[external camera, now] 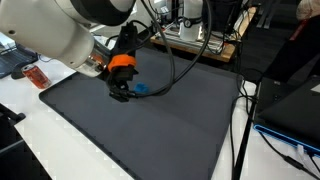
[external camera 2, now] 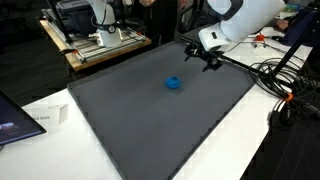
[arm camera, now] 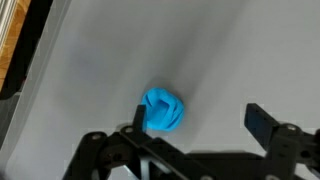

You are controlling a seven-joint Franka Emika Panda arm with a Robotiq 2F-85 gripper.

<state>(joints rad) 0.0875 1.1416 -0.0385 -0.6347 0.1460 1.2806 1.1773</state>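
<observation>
A small crumpled blue object (arm camera: 164, 111) lies on a dark grey mat (external camera 2: 150, 120). It shows in both exterior views (external camera: 140, 89) (external camera 2: 174, 83). My gripper (arm camera: 200, 125) hangs over the mat, open and empty. In the wrist view the blue object sits just by the left finger, between the two fingers. In an exterior view my gripper (external camera 2: 208, 62) is above the mat and off to one side of the object. In an exterior view my gripper (external camera: 120, 93) is well above it, with the mat (external camera: 150, 130) below.
A red object (external camera: 38, 76) lies on the white table beside the mat. A wooden rack with equipment (external camera 2: 100, 40) stands behind the mat. Cables (external camera 2: 285, 90) run along one side. A laptop (external camera 2: 12, 120) and a white box (external camera 2: 48, 117) sit near a corner.
</observation>
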